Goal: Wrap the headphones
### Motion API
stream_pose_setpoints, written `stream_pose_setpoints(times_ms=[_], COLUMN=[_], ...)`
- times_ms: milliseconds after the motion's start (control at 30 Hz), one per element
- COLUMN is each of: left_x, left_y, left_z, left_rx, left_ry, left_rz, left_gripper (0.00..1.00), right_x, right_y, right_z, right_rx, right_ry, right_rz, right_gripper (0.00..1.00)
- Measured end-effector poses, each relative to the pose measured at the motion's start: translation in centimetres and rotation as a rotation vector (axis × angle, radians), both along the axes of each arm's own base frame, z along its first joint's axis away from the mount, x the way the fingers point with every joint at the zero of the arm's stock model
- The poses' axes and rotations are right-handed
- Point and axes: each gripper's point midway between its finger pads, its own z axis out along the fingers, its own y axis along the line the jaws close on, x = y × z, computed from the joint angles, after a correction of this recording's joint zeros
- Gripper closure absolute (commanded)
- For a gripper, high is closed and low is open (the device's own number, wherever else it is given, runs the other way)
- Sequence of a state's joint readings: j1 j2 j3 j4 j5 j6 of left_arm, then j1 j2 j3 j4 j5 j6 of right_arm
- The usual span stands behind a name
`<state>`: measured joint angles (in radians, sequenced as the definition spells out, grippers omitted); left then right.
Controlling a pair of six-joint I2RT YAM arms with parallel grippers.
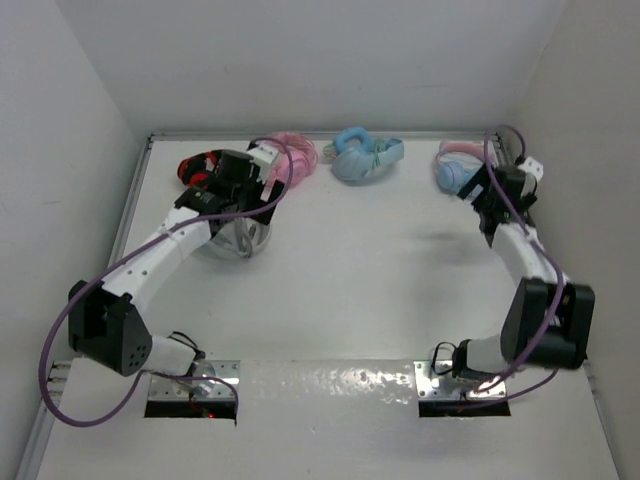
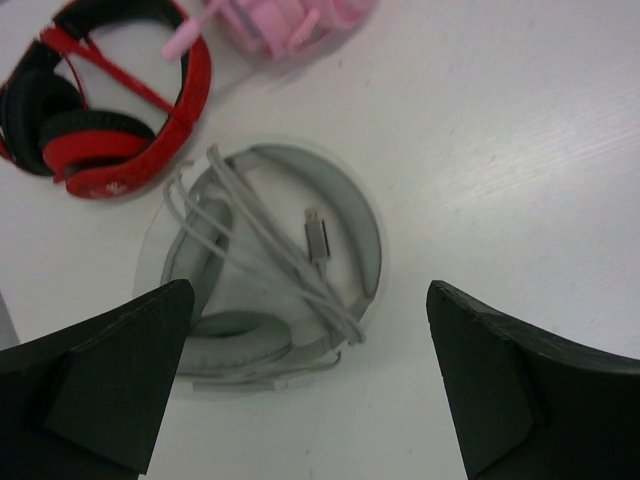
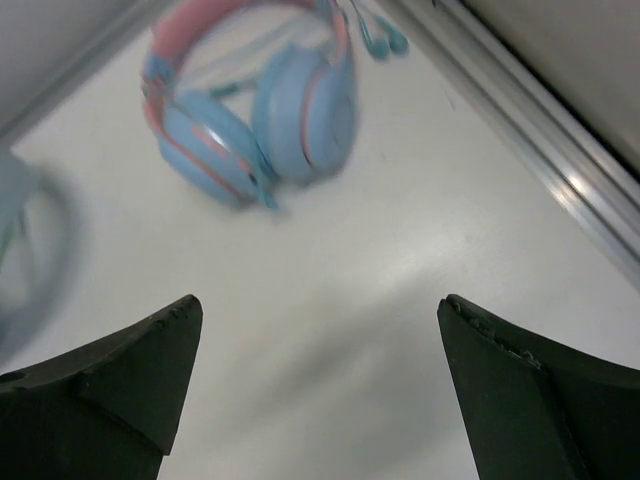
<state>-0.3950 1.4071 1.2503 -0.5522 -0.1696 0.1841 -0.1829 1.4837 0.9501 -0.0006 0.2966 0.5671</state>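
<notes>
The headphones (image 1: 455,172) lie at the back right of the table: light blue earcups and a pink headband. In the right wrist view they (image 3: 270,120) lie ahead of the fingers, slightly blurred, with the thin teal cable (image 3: 385,40) trailing toward the wall. My right gripper (image 1: 483,195) (image 3: 320,300) is open and empty, just short of them and a little above the table. My left gripper (image 1: 240,200) (image 2: 310,290) is open and empty, hovering over a white pair of headphones (image 2: 270,250) at the back left.
Red and black headphones (image 1: 200,168) (image 2: 110,130) and an all-pink pair (image 1: 295,155) (image 2: 280,20) lie at the back left. An all-light-blue pair (image 1: 360,157) lies at the back middle. A metal rail (image 3: 540,150) runs along the right wall. Walls enclose three sides.
</notes>
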Motion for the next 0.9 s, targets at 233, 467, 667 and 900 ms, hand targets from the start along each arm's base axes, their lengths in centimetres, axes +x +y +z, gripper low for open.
stream_pose_setpoints(times_ms=[233,467,667,900], left_x=[-4.2,-8.2,-9.7,-9.8], left_y=[4.9,9.1,11.6,12.3], left_z=[-4.2,-8.6,-10.3,-10.4], left_rx=[0.162,0.273,0.318,0.298], left_ry=[0.027,0.008,-0.048,-0.14], left_rz=[0.053,0.144,0.237,0.292], left_gripper=[0.0,0.0,0.0,0.0], right_x=[-10.6,-15.6,-17.1,-17.4], right_y=[4.5,6.9,6.6,6.7], right_z=[-4.0,-7.6,-7.2,-3.4], right_rx=[0.086,0.14,0.112,0.076], right_ry=[-0.098,-0.175,-0.244,-0.414], right_rz=[0.098,0.147,0.119,0.13], right_gripper=[0.01,0.01,0.01,0.01])
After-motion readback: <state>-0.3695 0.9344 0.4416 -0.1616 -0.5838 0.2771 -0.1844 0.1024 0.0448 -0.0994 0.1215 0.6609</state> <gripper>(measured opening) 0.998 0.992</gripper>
